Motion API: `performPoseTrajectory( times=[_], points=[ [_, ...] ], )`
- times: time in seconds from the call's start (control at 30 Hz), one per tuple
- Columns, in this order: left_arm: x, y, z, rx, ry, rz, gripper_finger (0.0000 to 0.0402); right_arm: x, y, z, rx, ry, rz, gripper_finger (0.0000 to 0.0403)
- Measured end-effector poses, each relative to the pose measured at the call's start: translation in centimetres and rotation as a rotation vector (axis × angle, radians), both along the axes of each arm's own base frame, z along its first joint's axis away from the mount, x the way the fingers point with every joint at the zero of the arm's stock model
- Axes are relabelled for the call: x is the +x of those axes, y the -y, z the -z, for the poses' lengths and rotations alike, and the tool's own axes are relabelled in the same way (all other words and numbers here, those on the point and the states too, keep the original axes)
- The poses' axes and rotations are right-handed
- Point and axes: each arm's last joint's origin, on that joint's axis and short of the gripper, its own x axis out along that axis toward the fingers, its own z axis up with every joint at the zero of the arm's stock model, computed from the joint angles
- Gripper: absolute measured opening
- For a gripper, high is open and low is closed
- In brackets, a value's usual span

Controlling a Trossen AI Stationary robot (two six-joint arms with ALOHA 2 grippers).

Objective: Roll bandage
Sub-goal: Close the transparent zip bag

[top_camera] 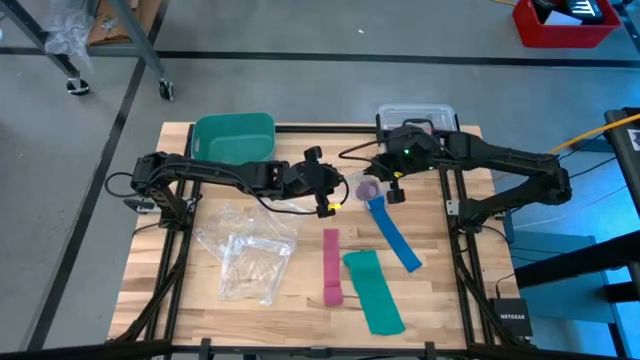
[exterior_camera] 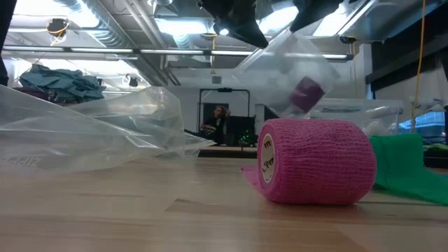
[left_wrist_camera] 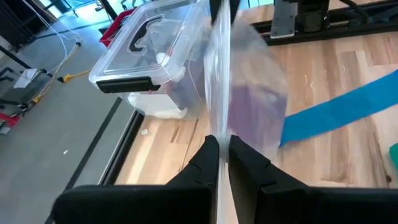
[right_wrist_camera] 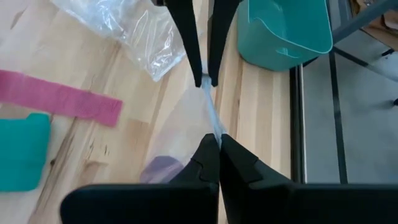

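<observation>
Above table centre, both pincers [left_wrist_camera: 219, 149] [right_wrist_camera: 214, 146] pinch bag [top_camera: 366, 187] edges; bandage [exterior_camera: 306, 93] inside.

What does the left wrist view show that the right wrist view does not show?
Only the left wrist view shows the clear lidded box and the blue strip. Only the right wrist view shows the teal bin, the pink strip and the crumpled plastic bags. Both show the small clear bag with the bandage inside, pinched at opposite edges by the left tool and the right tool, both shut on it.
</observation>
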Motion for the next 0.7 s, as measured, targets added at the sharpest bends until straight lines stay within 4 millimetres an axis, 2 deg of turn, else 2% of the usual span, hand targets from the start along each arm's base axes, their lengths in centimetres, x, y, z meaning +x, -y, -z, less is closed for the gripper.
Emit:
performPoseTrajectory(
  times=[0.33,0.7],
  points=[
    [0.0,0.0,0.0,0.005,-0.005,0.004,0.001,-1.1,-0.2,-2.0,-0.01,-0.029,-0.012,0.0001],
    [0.0,0.0,0.2,0.005,-0.012,0.008,0.001,-1.7,-0.2,-2.2,-0.019,-0.09,0.005,0.0001]
  ],
)
